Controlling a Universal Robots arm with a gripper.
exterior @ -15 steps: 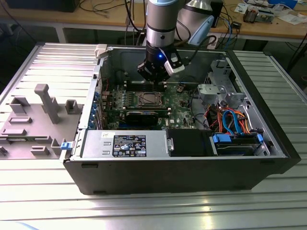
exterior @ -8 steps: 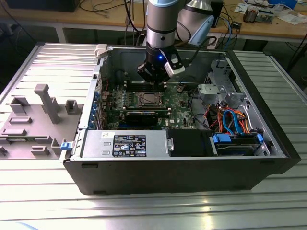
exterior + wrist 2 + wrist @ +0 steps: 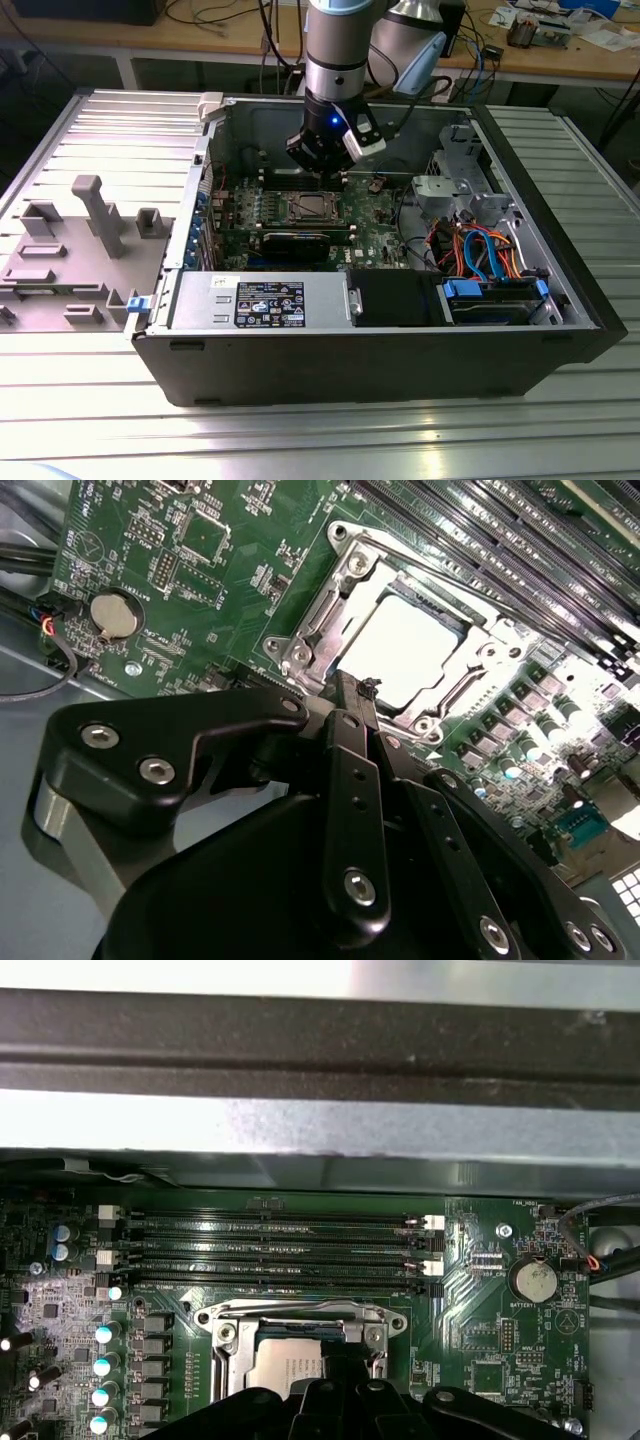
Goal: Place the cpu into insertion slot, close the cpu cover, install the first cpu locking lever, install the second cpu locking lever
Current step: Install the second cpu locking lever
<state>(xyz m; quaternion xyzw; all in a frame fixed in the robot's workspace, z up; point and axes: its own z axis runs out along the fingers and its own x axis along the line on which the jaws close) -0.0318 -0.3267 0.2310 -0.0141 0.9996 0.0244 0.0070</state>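
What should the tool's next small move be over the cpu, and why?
Probably ease the tool down a touch at the edge of the cpu cover, toward a locking lever. The cpu already sits in the slot with the cover lying flat around it, and the tool's tip hovers beside that frame. Whether either lever is latched I cannot tell.

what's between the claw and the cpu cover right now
Nothing visible. In the second wrist view the claw sits just beside the cpu cover, which lies flat around the cpu, with only bare motherboard around the socket.
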